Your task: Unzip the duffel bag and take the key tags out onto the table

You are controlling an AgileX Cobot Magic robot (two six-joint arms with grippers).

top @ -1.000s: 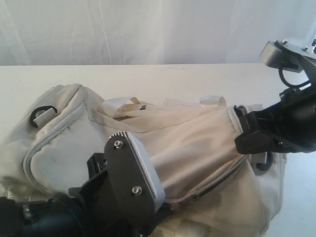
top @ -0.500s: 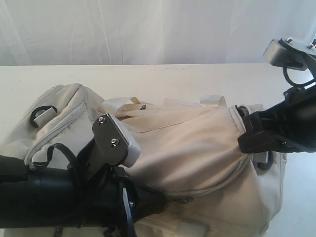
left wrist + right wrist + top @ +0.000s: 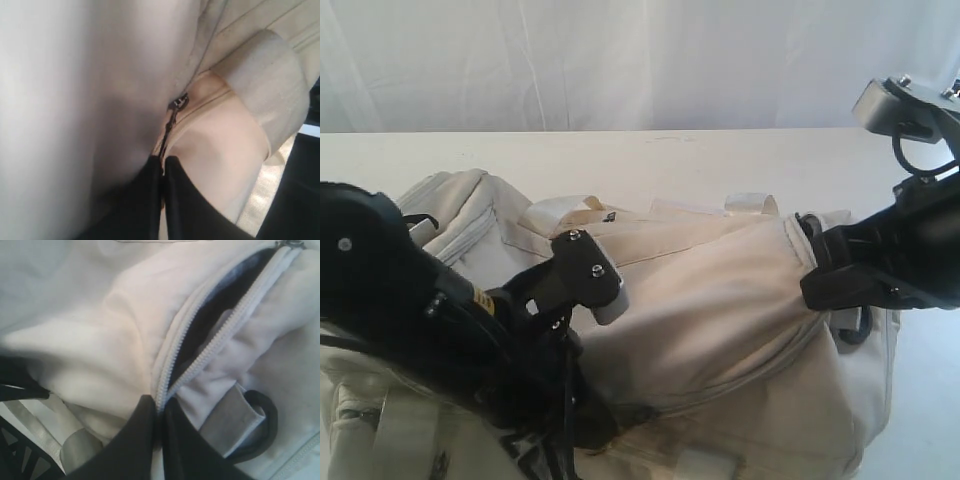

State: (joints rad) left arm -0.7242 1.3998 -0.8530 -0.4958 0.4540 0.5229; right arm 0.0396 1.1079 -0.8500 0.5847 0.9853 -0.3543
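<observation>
The cream-white duffel bag [image 3: 720, 300] lies on the white table [image 3: 670, 160]. In the left wrist view my left gripper [image 3: 164, 161] is shut on the thin black zipper pull [image 3: 170, 127], which hangs from the slider [image 3: 178, 103]. My right gripper [image 3: 160, 407] is shut on the bag's fabric at the end of the grey zipper [image 3: 220, 335]. There the zipper gapes a little and shows the dark lining [image 3: 210, 320]. In the exterior view that right gripper [image 3: 817, 280] pinches the bag's right end. The key tags are out of view.
A black D-ring [image 3: 262, 427] on a satin strap sits just beside the right fingers. The left arm [image 3: 410, 310] covers the bag's left front. White straps [image 3: 565, 212] lie on top of the bag. A white curtain [image 3: 620, 60] closes the back.
The left arm has swung up and to the left across the bag's left end, its gripper sinking. The bag's top fabric has shifted with it. The right gripper has held its place.
</observation>
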